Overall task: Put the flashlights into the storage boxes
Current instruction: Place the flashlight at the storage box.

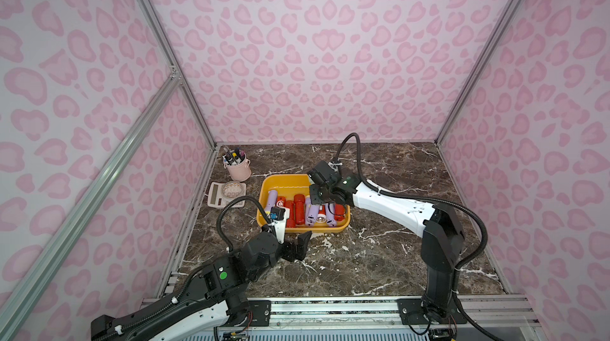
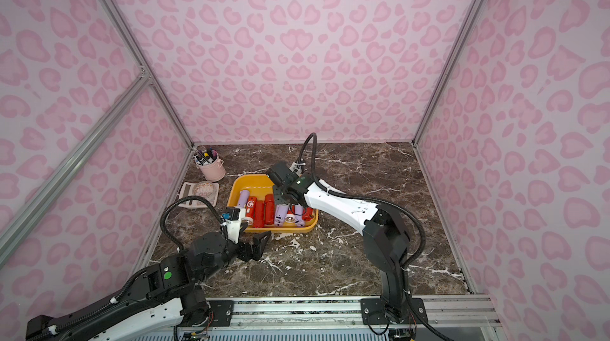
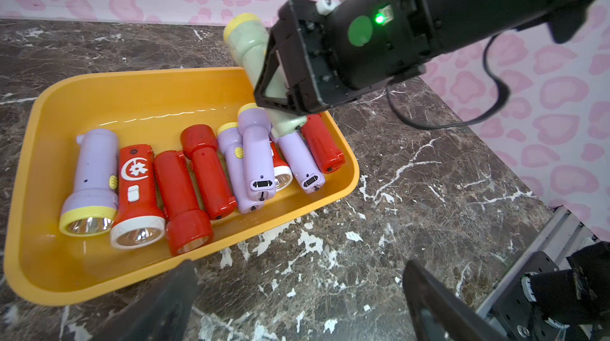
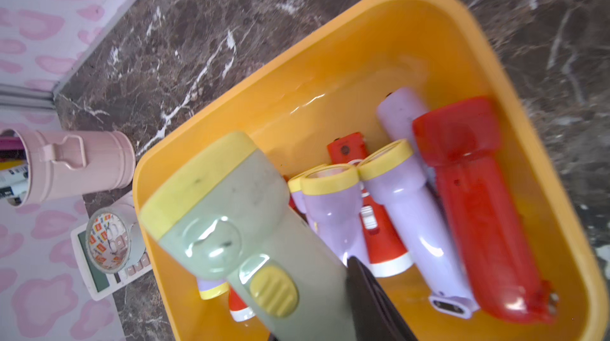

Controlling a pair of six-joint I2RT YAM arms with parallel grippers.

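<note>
The yellow storage box (image 1: pixel 274 184) (image 2: pixel 251 182) (image 3: pixel 132 78) (image 4: pixel 396 42) lies on the marble top. Several red flashlights (image 3: pixel 204 164) and lilac flashlights (image 3: pixel 92 171) rest side by side in it. My right gripper (image 1: pixel 321 195) (image 2: pixel 284 195) (image 3: pixel 280 91) (image 4: pixel 310 289) hangs over the box's right part, shut on a pale green flashlight (image 3: pixel 247 45) (image 4: pixel 231 210) with a yellow-rimmed head. That flashlight is tilted, its tail in the air above the lilac ones. My left gripper (image 1: pixel 303 243) (image 2: pixel 259 245) (image 3: pixel 300 289) stands open and empty above the marble, just in front of the box.
A pink pen cup (image 1: pixel 237 166) (image 4: pixel 79 164) stands at the back left. A beige calculator (image 1: pixel 218 195) with a round tin (image 1: pixel 233 189) on it lies left of the box. An aluminium rail (image 1: pixel 330 306) runs along the front edge, and patterned walls close in three sides.
</note>
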